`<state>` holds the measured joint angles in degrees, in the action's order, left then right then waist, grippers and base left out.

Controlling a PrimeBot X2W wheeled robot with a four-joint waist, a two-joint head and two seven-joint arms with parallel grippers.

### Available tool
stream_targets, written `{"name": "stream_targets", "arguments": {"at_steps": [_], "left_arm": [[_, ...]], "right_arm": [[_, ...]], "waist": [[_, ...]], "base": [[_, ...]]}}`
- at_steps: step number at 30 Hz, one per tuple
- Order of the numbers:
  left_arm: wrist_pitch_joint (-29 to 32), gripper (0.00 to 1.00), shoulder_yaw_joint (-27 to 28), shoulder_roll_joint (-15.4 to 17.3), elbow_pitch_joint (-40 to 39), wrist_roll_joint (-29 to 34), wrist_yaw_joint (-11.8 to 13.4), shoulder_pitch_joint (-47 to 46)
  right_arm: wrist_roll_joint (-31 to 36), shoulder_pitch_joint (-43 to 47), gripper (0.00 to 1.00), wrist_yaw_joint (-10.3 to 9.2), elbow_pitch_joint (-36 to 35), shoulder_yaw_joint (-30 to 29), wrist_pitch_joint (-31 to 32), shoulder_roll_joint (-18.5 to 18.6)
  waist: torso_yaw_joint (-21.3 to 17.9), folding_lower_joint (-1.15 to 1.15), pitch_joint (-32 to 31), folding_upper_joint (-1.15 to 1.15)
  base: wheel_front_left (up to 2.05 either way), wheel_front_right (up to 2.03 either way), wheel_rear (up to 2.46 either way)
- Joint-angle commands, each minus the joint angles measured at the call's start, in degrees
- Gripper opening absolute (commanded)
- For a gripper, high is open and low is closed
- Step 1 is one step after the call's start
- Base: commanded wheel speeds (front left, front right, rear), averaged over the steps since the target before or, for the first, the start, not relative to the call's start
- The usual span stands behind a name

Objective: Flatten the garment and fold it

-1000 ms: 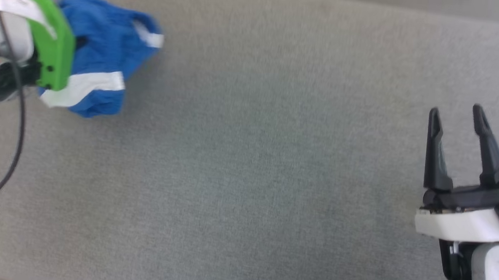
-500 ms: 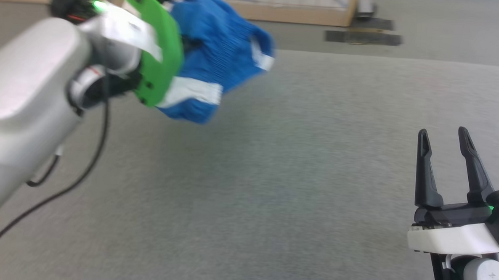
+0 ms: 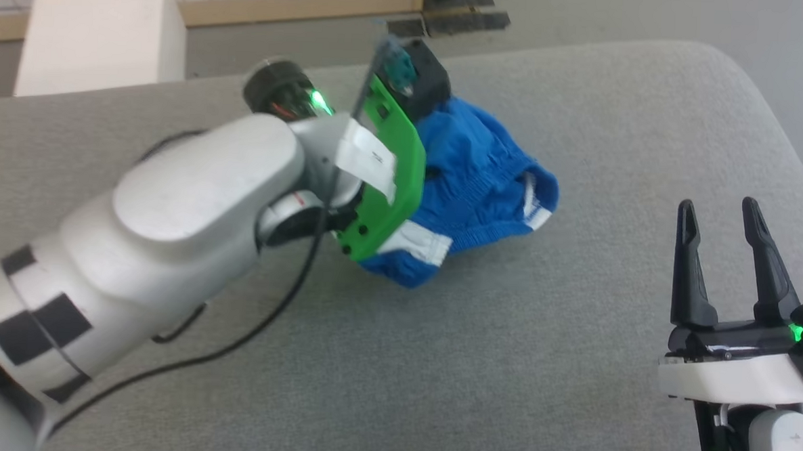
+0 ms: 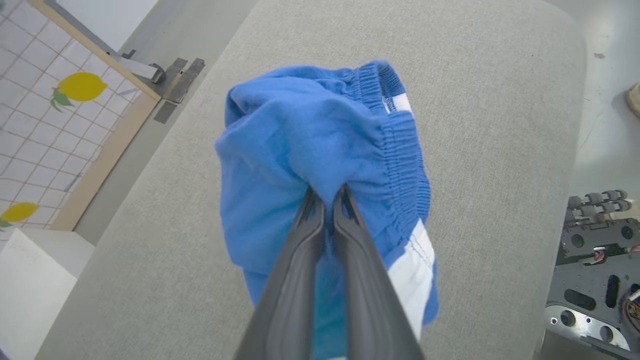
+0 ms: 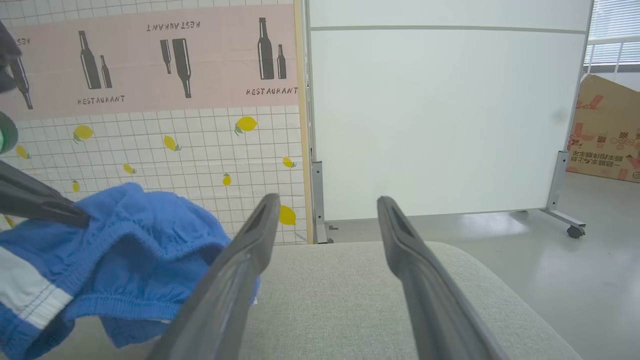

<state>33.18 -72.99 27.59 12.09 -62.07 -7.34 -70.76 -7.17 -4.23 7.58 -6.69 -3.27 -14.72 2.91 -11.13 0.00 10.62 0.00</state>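
The left gripper (image 4: pixel 327 192) is closed, its two dark fingers pinching a fold of the garment (image 4: pixel 300 130) just beside the gathered waistband. The garment hangs bunched from this grip over the grey padded table (image 3: pixel 573 328), toward the table's far side. A white side stripe faces the robot. Whether the lower edge of the garment touches the table cannot be determined. A green plate (image 3: pixel 390 184) on the left wrist covers part of the fabric in the head view. The right gripper (image 3: pixel 717 209) is fully open and empty, well apart from the garment at the near right.
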Motion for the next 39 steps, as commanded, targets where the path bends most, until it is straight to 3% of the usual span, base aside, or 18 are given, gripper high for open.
{"name": "stream_targets", "arguments": {"at_steps": [1, 6, 11, 15, 16, 17, 23, 26, 32, 39], "left_arm": [[-0.4, 0.00, -0.2, -0.9, 0.6, 0.4, -0.1, 2.5], [3.2, 0.00, -0.3, -5.7, 1.4, 4.9, -0.1, 11.7], [7.3, 0.00, -0.4, -6.6, 1.8, 9.4, -0.1, 18.6], [5.2, 0.00, -0.4, -6.7, 2.5, 11.4, -0.1, 20.3], [3.4, 0.91, -0.4, -6.8, 2.9, 12.2, -0.1, 20.0], [1.6, 1.00, -0.4, -6.9, 3.1, 13.4, -0.1, 19.5], [-18.2, 1.00, 0.9, -6.8, 6.2, 18.7, -0.1, 17.1], [-28.0, 1.00, 4.3, -6.8, 8.0, 19.9, 1.6, 17.8], [-43.6, 1.00, 11.2, -4.9, 9.0, 22.1, 11.2, 21.3], [-48.1, 1.00, 21.8, -2.7, 4.9, 26.5, 23.5, 29.8]], "right_arm": [[-0.4, -1.4, 1.00, -0.09, -0.3, 0.2, -0.3, 0.0], [-0.9, -2.4, 1.00, -0.09, -0.2, 0.2, -0.3, 0.0], [-0.7, -2.8, 1.00, -0.09, -0.2, -0.2, -0.3, 0.0], [0.1, -2.5, 1.00, -0.09, -0.3, -0.6, -0.3, 0.0], [0.3, -2.4, 1.00, -0.09, -0.2, -0.6, -0.3, 0.0], [0.5, -2.2, 1.00, -0.09, -0.2, -0.6, -0.3, 0.0], [1.2, -0.1, 1.00, -0.09, 0.4, -0.7, -0.3, 0.0], [1.5, 1.2, 1.00, -0.09, 0.6, -1.0, -0.3, 0.0], [2.0, 2.9, 1.00, -0.09, 0.9, -1.7, -0.3, 0.0], [2.3, 4.1, 1.00, -0.09, 0.9, -2.4, -0.3, 0.0]], "waist": [[-3.4, 0.00, 4.2, 0.00], [-4.1, 0.00, 6.6, 0.00], [-3.7, 0.00, 6.6, 0.00], [-2.2, 0.00, 5.6, 0.00], [-1.6, 0.00, 5.2, 0.00], [-1.2, 0.00, 4.7, 0.00], [1.7, 0.00, 0.3, 0.00], [3.6, 0.00, -1.8, 0.00], [6.7, 0.00, -4.6, 0.00], [9.5, 0.00, -6.1, 0.00]], "base": [[0.00, 0.00, 0.00], [0.00, 0.00, 0.00], [0.00, 0.00, 0.00], [0.00, 0.00, 0.00], [0.00, 0.00, 0.00], [0.00, 0.00, 0.00], [0.00, 0.00, 0.00], [0.00, 0.00, 0.00], [0.00, 0.00, 0.00], [0.00, 0.00, 0.00]]}}
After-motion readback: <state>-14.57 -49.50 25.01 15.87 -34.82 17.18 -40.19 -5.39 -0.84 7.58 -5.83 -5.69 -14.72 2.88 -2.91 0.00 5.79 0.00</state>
